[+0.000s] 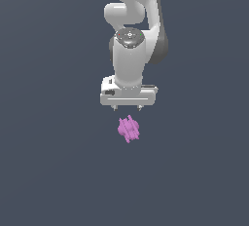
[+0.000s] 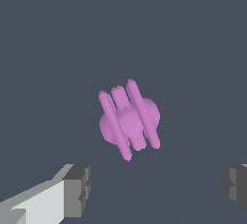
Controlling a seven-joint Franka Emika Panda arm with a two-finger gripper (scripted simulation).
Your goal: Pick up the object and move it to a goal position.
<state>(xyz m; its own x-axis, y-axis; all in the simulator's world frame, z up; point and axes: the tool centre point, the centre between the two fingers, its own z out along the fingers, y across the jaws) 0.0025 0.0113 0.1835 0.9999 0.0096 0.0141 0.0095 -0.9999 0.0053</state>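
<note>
The object [image 1: 128,128] is a small pink-purple lumpy item with ribbed prongs, lying on the dark grey floor. My white gripper [image 1: 128,107] hangs just above and behind it in the exterior view, fingers pointing down, apart from it. In the wrist view the object [image 2: 129,119] sits in the middle, with the two grey fingertips [image 2: 77,190] spread wide on either side of the picture's lower edge. The gripper [image 2: 157,189] is open and empty.
A plain dark grey floor [image 1: 48,171] lies all around. No other objects show.
</note>
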